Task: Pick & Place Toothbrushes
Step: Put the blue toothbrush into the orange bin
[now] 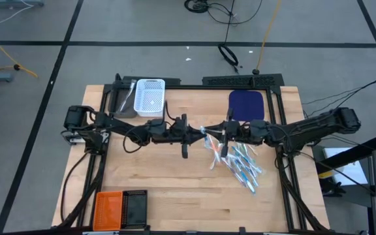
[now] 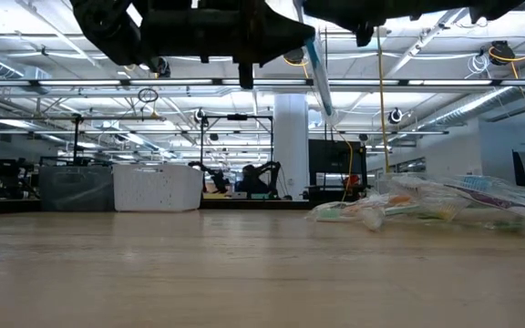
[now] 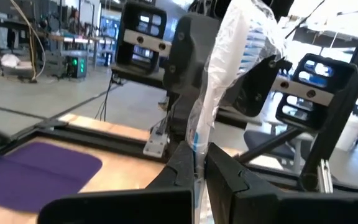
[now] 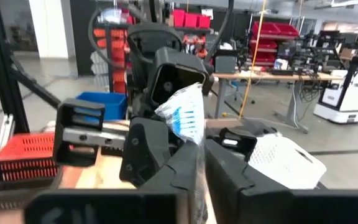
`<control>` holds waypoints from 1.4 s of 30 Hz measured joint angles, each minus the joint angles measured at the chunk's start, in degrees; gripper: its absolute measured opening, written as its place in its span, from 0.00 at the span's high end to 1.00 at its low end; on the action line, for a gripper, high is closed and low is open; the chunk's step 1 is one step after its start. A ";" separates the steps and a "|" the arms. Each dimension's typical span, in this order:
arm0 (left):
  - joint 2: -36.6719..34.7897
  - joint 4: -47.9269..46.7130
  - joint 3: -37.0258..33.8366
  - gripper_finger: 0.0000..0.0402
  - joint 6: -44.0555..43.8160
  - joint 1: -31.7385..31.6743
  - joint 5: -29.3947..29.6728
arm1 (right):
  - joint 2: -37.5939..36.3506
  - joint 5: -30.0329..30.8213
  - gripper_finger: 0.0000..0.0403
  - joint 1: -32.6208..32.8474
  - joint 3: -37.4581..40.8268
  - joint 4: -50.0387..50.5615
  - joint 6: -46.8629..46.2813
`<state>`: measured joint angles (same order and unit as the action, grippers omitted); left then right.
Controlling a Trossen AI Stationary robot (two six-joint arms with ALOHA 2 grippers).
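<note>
A toothbrush in a clear plastic wrapper [image 1: 210,138] hangs high above the table between my two grippers, tilted in the low view [image 2: 318,71]. My left gripper [image 1: 202,133] reaches in from the left and my right gripper [image 1: 222,134] from the right. Only the left is shut on this wrapped toothbrush; the right is opening. A pile of several wrapped toothbrushes [image 1: 242,164] with blue, white and green handles lies flat on the wood below and to the right [image 2: 427,205]. My left gripper pinches the wrapper around the handle [image 3: 197,149] between its two fingers, which lie across the toothbrush; the wrapped toothbrush is lifted clear of the table. My right gripper has the same wrapper just below the blue-bristled head end [image 4: 187,121] between its two fingers, coming from the opposite side.
A white basket [image 1: 150,96] sits at the far edge, left of centre, with a purple mat [image 1: 247,104] to its right. An orange basket [image 1: 108,209] and a black basket [image 1: 134,207] stand at the near left corner. Black frame rails [image 1: 286,176] run along both sides.
</note>
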<state>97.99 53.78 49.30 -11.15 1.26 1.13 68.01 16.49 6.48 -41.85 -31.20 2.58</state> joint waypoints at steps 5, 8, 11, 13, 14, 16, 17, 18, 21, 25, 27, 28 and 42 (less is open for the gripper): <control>-3.25 -7.33 0.00 0.99 1.04 0.11 0.01 | -1.70 0.11 0.76 -0.04 0.02 4.24 -0.55; -6.58 -12.88 0.00 0.99 2.08 0.26 0.10 | -2.84 0.06 0.69 -0.04 0.02 5.63 -0.85; -11.35 -21.53 0.00 0.99 3.04 0.94 1.79 | -4.24 0.09 0.64 0.27 0.02 7.94 -0.96; -15.22 -29.32 0.00 0.99 3.55 1.82 4.02 | -4.84 0.09 0.62 0.61 0.02 9.81 -1.90; -17.29 -33.12 0.00 0.99 3.54 2.30 4.91 | -5.01 0.07 0.62 0.88 0.02 10.44 -2.58; -20.99 -39.62 0.00 0.99 3.02 3.79 6.46 | -5.33 0.02 0.62 1.45 0.02 11.54 -3.62; -23.00 -43.10 0.00 0.99 2.24 4.83 7.06 | -5.33 0.01 0.62 1.73 0.02 11.71 -3.91; -24.81 -46.48 0.00 0.99 1.24 5.96 7.78 | -5.33 0.00 0.62 1.98 0.02 12.09 -4.23; -30.02 -54.49 0.00 0.99 -2.72 9.89 10.16 | -5.34 -0.03 0.63 2.85 0.07 13.81 -5.51; -35.69 -63.64 0.00 0.99 -10.42 17.02 15.86 | -5.33 -0.07 0.64 4.27 0.09 15.46 -8.04; -37.59 -67.22 0.00 0.99 -14.90 20.97 18.24 | -5.33 -0.08 0.64 5.14 0.09 16.38 -9.36; -38.23 -68.89 0.00 0.99 -17.45 23.17 19.42 | -5.33 -0.09 0.64 5.53 0.10 16.89 -10.03; -33.05 -76.21 -0.02 0.99 -52.85 47.82 34.81 | -5.31 -0.11 0.65 11.31 4.99 9.80 -12.49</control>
<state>64.95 -22.43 49.28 -63.99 49.08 35.94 62.70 16.38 17.79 -36.85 -21.40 -9.91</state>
